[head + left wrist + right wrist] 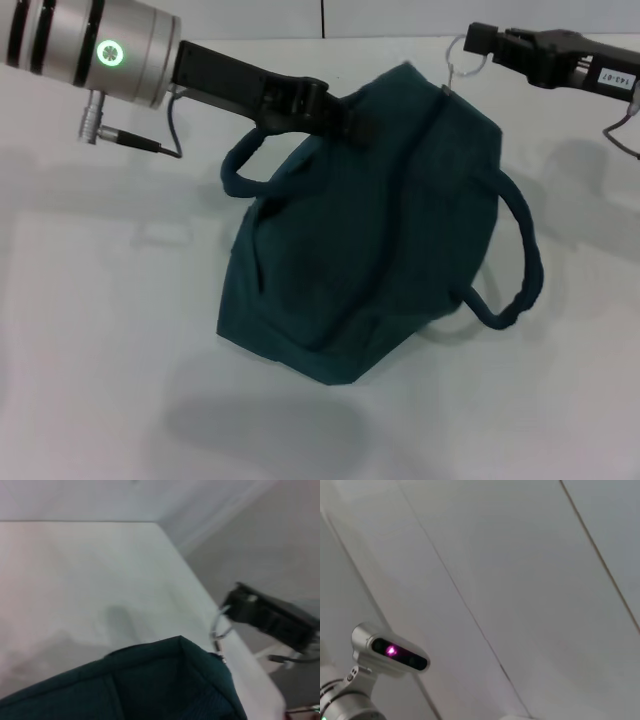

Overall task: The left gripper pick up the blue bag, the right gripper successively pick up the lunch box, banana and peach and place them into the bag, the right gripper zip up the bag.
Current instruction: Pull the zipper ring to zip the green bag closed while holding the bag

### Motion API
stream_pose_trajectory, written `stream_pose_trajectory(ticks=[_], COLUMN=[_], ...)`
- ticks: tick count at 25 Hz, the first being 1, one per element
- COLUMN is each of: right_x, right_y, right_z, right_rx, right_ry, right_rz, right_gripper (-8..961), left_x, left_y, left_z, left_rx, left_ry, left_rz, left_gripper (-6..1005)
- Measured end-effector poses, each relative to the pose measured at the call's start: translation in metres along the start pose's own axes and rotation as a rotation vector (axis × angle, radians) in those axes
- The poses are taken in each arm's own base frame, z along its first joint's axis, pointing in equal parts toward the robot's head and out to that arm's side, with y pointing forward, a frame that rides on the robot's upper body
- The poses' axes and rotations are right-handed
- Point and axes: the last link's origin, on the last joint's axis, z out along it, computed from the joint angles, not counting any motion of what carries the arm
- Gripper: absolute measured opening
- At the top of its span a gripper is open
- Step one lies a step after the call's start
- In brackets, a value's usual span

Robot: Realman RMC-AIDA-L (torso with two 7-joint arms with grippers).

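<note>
Left claw (335, 112) is closed on the top edge of the blue bag (370, 240), holding it above the table (100, 330). At the other corner, the right claw (478, 42) grips the zipper ring (458, 55). Pulling too hard may tear the bag free.

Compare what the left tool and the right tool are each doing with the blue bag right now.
The left tool grips the fabric at the top edge of the blue bag, while the right tool is at the metal ring zipper pull at the bag's upper corner. The left arm shows a silver segment with a lit green ring; the right arm shows a small white label. Both are black and reach in at the bag's top.
</note>
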Motion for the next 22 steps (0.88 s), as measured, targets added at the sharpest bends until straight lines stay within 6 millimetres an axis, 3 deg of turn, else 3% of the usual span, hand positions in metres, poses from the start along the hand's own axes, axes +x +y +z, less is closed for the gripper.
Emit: stream_pose_trajectory(ticks=[22], right_x=[0.003], right_y=[0.003], right_z=[-0.017], right_rx=[-0.043], right_ry=[-0.011], right_rz=[0.134], right_gripper=[86], left_x=[-0.013], left_y=[0.016], left_z=[0.008], left_rx=[-0.134], left_ry=[-0.036], left_rz=[0.063], left_gripper=[63])
